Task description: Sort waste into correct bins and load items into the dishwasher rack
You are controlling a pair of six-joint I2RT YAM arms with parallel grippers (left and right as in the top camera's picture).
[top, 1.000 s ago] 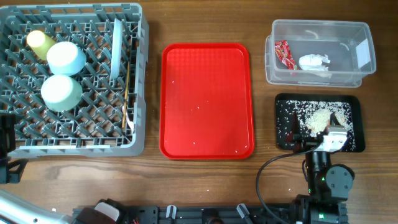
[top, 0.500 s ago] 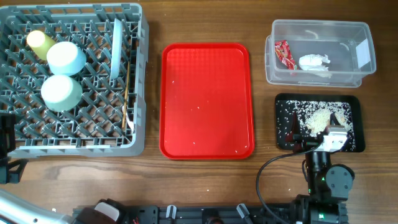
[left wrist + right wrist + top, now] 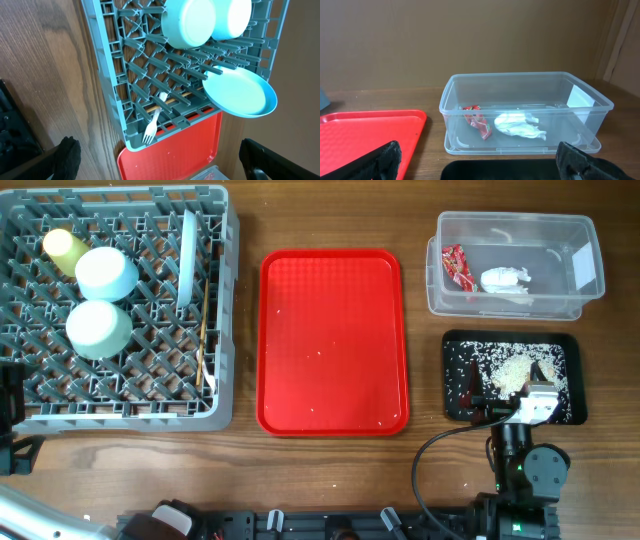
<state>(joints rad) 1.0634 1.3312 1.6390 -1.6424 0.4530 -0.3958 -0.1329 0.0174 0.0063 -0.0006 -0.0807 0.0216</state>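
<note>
The grey dishwasher rack (image 3: 225, 300) at the left holds two light blue cups (image 3: 105, 272), a yellow cup (image 3: 62, 246), an upright blue plate (image 3: 186, 255), chopsticks and a white fork (image 3: 151, 127). The red tray (image 3: 333, 340) in the middle carries only crumbs. The clear bin (image 3: 515, 265) holds a red wrapper (image 3: 458, 267) and a crumpled white tissue (image 3: 505, 279). The black tray (image 3: 455, 375) holds rice. My left gripper (image 3: 160, 165) is open and empty beside the rack's corner. My right gripper (image 3: 485, 167) is open and empty in front of the clear bin (image 3: 527, 112).
The right arm's base and cable (image 3: 520, 470) sit at the table's front edge below the black tray. The left arm's black parts (image 3: 10, 420) lie at the front left by the rack.
</note>
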